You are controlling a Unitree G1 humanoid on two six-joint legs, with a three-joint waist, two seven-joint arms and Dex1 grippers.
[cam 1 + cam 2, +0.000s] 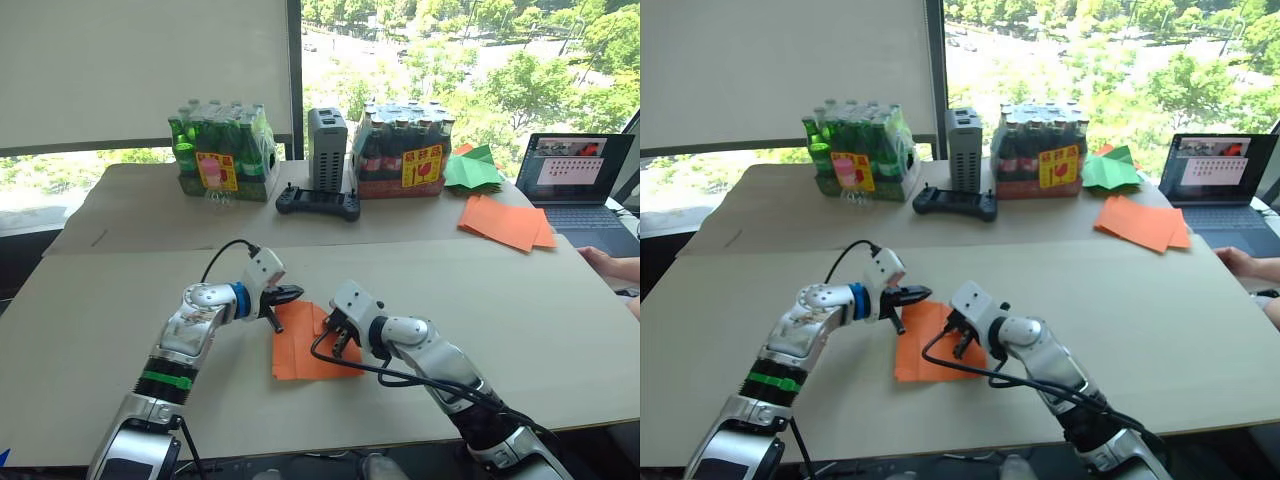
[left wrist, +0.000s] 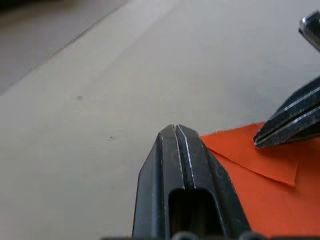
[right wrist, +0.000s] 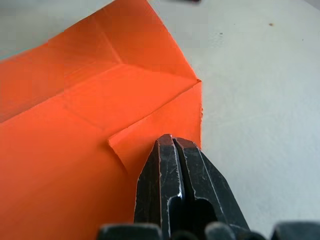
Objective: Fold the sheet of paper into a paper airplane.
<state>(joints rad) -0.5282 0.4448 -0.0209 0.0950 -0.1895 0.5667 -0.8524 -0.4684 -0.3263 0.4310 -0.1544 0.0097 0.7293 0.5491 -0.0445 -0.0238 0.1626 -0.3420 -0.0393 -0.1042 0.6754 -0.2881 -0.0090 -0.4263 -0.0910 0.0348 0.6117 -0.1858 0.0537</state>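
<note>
The orange sheet of paper point(image 1: 296, 356) lies flat on the beige table point(image 1: 520, 320), near the front middle, with creases and one small corner flap folded over point(image 3: 150, 130). My right gripper point(image 3: 171, 141) is shut, and its tips rest on that folded flap near the sheet's edge. My left gripper point(image 1: 288, 294) is shut too; it hovers at the sheet's far left corner, its tips point(image 2: 175, 131) just off the paper's edge. The right gripper's fingers point(image 2: 290, 125) show beside it over the orange paper point(image 2: 265, 200). Neither gripper holds the sheet.
At the back stand a pack of green bottles point(image 1: 222, 150), a grey box point(image 1: 327, 135), a black controller point(image 1: 318, 203) and a pack of dark bottles point(image 1: 405, 150). Back right lie green paper pieces point(image 1: 472, 168), a pile of orange sheets point(image 1: 505, 222) and a laptop point(image 1: 575, 175). A person's hand point(image 1: 610, 265) rests at the right edge.
</note>
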